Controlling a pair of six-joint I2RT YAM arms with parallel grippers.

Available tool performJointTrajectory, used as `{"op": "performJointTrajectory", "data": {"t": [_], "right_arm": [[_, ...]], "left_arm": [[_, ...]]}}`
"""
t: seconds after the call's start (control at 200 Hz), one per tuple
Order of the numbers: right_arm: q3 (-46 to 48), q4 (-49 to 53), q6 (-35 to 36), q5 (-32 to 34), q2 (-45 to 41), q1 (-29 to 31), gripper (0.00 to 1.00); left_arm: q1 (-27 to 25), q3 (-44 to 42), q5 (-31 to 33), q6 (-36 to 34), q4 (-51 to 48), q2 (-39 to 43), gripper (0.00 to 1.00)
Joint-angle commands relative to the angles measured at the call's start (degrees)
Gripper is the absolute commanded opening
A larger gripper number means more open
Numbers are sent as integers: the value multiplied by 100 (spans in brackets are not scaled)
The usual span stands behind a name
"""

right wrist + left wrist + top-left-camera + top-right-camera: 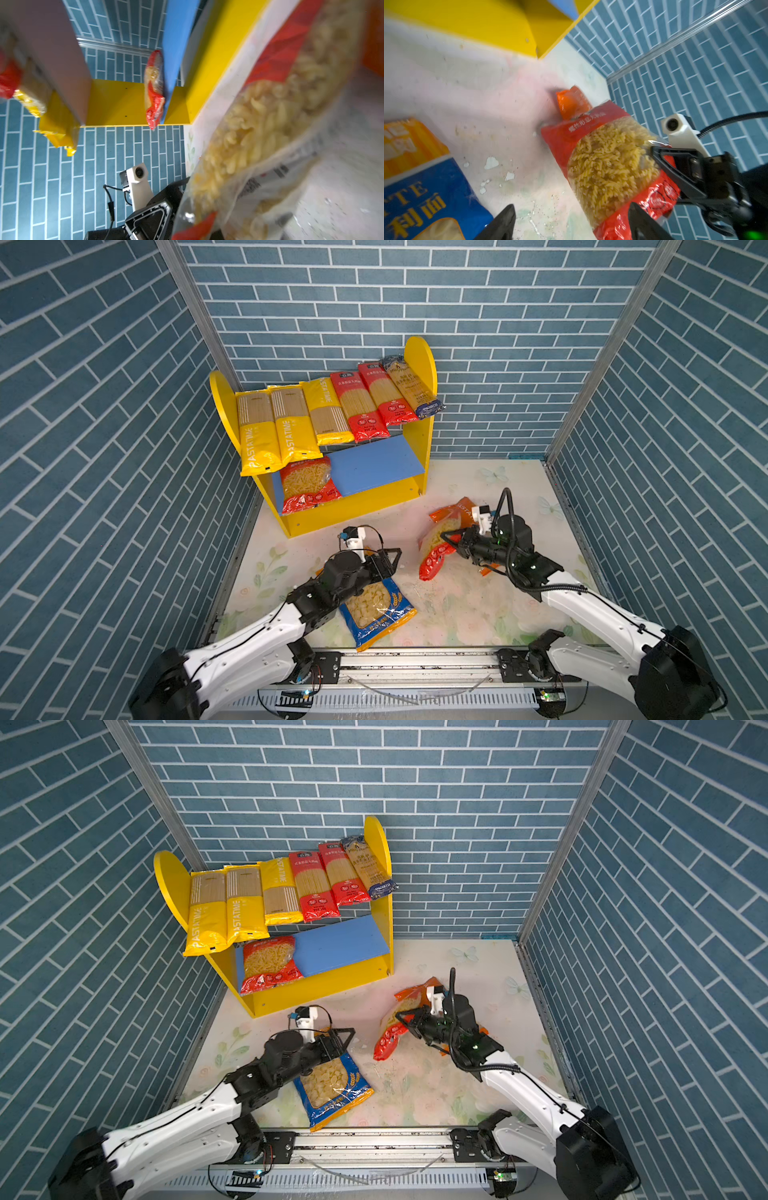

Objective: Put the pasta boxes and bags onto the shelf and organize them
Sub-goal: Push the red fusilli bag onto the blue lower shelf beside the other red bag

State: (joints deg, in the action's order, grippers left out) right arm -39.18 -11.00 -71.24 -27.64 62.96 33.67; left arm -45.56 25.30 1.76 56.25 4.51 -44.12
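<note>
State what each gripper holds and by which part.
The right gripper pinches the red fusilli bag at its side edge; the left gripper holds nothing, jaws open.

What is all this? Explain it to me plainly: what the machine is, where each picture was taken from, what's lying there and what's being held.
These are two white-and-black robot arms on a rail, each ending in a two-fingered gripper. The two wide pictures come from one camera head above, showing nearly the same scene; the two close ones come from cameras on the arms' wrists. At the back stands a small yellow wooden shelf: six long spaghetti packs lie on top, a red clear-windowed pasta bag on its blue lower board. On the floral tabletop lie a blue-and-orange clear-windowed pasta bag and an orange bag. The right gripper is shut on a red bag of spiral pasta. The left gripper is open over the blue bag, holding nothing.
</note>
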Motion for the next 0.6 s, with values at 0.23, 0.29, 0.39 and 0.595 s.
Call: {"op": "performJointTrajectory", "data": {"t": [0.23,0.29,0.39,0.595], "right_arm": [[-2889,-1096,842,-646,1786,402,0],[-3307,-1391,796,-704,2199,447,0],[-3975,-1997,630,-755,2839,516,0],[-5258,-2760,259,-1023,3999,711,0]], "left_arm": [[835,256,587,-658,-2655,1810,85],[856,180,538,-618,-2607,1810,84],[854,-265,223,-370,-1943,1785,82],[845,-854,108,-76,-750,1483,82]]}}
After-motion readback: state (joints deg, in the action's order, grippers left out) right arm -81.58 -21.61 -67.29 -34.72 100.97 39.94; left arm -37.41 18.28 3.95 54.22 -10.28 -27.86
